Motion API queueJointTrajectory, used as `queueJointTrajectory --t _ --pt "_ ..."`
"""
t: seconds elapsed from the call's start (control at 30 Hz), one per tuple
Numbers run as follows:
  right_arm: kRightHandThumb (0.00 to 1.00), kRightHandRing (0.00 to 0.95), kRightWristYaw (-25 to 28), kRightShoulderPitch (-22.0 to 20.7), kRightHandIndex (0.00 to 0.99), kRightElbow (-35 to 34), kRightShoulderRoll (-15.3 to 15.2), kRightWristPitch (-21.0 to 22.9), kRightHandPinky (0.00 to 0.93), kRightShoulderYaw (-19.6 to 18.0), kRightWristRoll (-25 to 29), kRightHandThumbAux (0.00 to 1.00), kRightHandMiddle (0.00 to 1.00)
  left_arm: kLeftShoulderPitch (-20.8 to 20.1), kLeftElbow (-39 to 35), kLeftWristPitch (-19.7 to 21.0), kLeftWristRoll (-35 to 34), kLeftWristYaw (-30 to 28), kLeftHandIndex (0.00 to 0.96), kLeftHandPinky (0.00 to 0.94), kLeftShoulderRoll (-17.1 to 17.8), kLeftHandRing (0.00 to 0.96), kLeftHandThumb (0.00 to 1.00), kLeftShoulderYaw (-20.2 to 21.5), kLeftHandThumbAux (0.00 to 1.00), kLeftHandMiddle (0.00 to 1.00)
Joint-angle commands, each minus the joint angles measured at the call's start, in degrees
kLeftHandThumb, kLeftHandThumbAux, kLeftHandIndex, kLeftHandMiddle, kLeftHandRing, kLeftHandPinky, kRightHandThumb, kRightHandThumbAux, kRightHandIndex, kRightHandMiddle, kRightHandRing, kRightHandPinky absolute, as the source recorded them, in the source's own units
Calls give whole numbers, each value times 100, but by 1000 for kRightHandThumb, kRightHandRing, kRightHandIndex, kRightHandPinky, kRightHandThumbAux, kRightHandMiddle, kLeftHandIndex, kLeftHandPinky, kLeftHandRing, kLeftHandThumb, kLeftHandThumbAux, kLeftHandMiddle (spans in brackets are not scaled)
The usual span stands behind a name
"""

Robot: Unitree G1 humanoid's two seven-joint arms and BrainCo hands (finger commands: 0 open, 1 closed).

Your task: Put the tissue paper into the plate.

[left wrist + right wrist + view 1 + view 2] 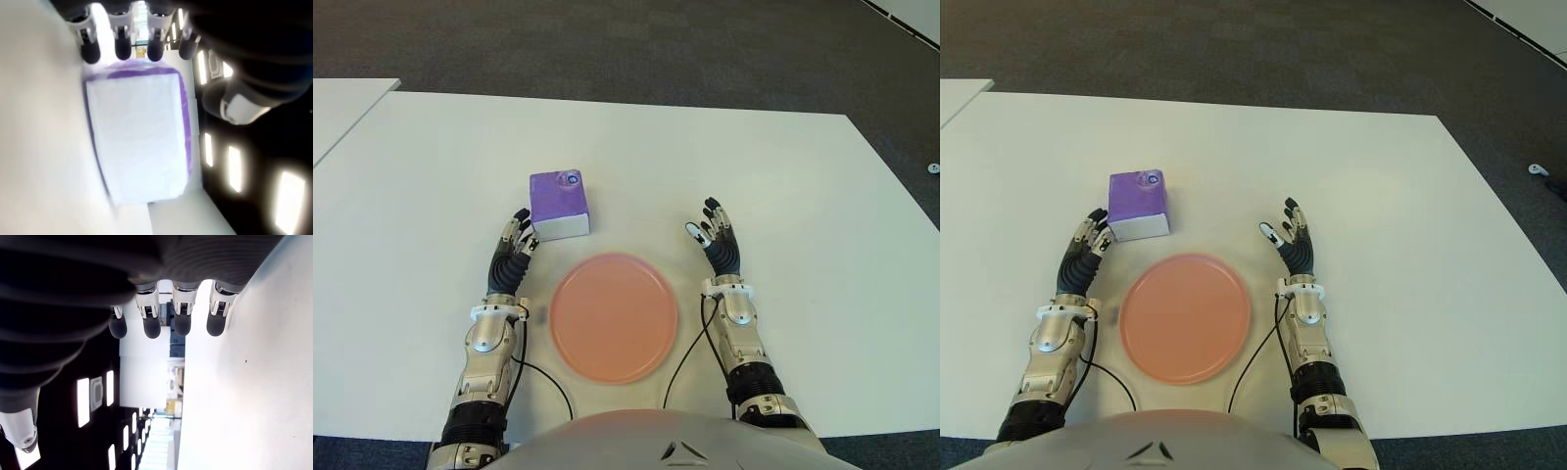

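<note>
Your left hand (513,250) sits with fingers extended and relaxed, gripping nothing; the purple tissue pack (559,204) stands just beyond and slightly inward of its fingertips (122,48), and you cannot tell whether they touch it. In the left wrist view the pack is in plain view below those fingertips. The pink plate (613,315) lies between your two hands, nearer the body, with nothing on it. Your right hand (719,245) is open too, empty, on the plate's right over the white table (822,215).
</note>
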Motion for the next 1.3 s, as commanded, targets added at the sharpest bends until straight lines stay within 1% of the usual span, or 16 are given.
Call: queueJointTrajectory --t 0.03,0.1,0.13,0.2,0.3,0.37,0.43,0.57,0.7,0.77,0.9,1.1,1.27,1.3 --pt "12 0 -40 131 0 306 44 123 0 17 -22 549 0 -256 -584 -64 1199 924 0 0 435 0 0 232 467 0" --pt "12 0 -45 115 0 332 45 115 0 17 -23 549 0 -397 -722 -165 1842 1348 0 0 674 0 0 247 467 0" --pt "12 0 -52 97 0 360 47 109 0 18 -25 549 0 -495 -662 -210 2152 1580 0 0 832 0 0 238 468 0" --pt "12 0 -64 68 0 406 51 97 0 19 -30 549 0 -660 -530 -221 2547 1895 0 0 1069 0 1 226 470 0" --pt "12 0 -84 26 0 473 60 79 0 25 -38 549 0 -929 -280 -195 2899 2231 0 0 1400 0 11 205 468 0" --pt "12 0 -96 3 0 515 64 62 0 27 -42 549 0 -1268 92 -181 3156 2489 0 0 1752 0 24 175 465 0" --pt "12 0 -104 -11 0 545 64 45 0 29 -43 549 0 -1488 314 -122 3379 2704 0 0 1954 0 37 113 459 0" --pt "12 0 -125 -51 0 611 72 20 0 33 -50 549 0 -1728 218 261 3937 3016 0 0 2155 0 53 -100 428 0" --pt "12 0 -137 -69 0 648 75 -1 0 36 -55 549 0 -1856 59 458 4359 3314 0 0 2330 0 65 -341 398 0" --pt "12 0 -139 -73 0 659 74 -10 0 36 -54 549 0 -1884 -18 514 4506 3437 0 0 2384 0 88 -439 382 0" --pt "12 0 -152 -96 0 705 82 -29 0 39 -62 549 0 -1935 -19 571 4655 3538 0 0 2515 0 118 -594 360 0" --pt "12 0 -166 -108 0 735 87 -49 0 46 -67 549 0 -2083 17 544 4797 3486 0 0 2741 0 154 -848 340 0" --pt "12 0 -182 -106 0 744 96 -62 0 56 -75 549 0 -2327 177 452 4999 3596 0 0 2909 0 167 -1168 348 0" --pt "12 0 -185 -104 0 741 98 -63 0 59 -77 549 0 -2468 305 409 5098 3612 0 0 2920 0 164 -1321 355 0"
